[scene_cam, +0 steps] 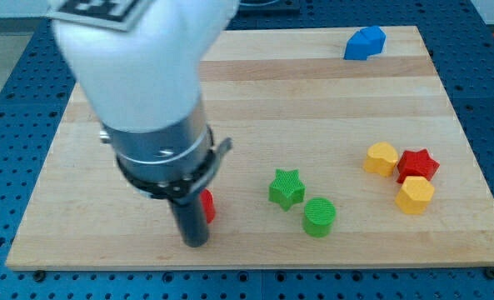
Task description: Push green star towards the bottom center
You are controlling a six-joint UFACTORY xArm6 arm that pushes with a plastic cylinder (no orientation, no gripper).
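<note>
The arm (142, 75) is reaching down from the board's top-left, its rod (190, 218) standing upright, my tip (196, 243) resting near the bottom edge, left of centre.

A pale wooden board (313, 92) lies on a blue perforated table (13, 67) showing past every edge; beyond the top edge, perhaps a dark wall.

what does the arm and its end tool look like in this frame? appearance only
White, smooth, rounded arm housing with a black-and-white patterned marker at the view's top. Below it sits a dark grey cylindrical collar with shiny metal bands and a small bracket on its right side. The tool is a straight dark rod, ending in my tip. No cables visible.
</note>
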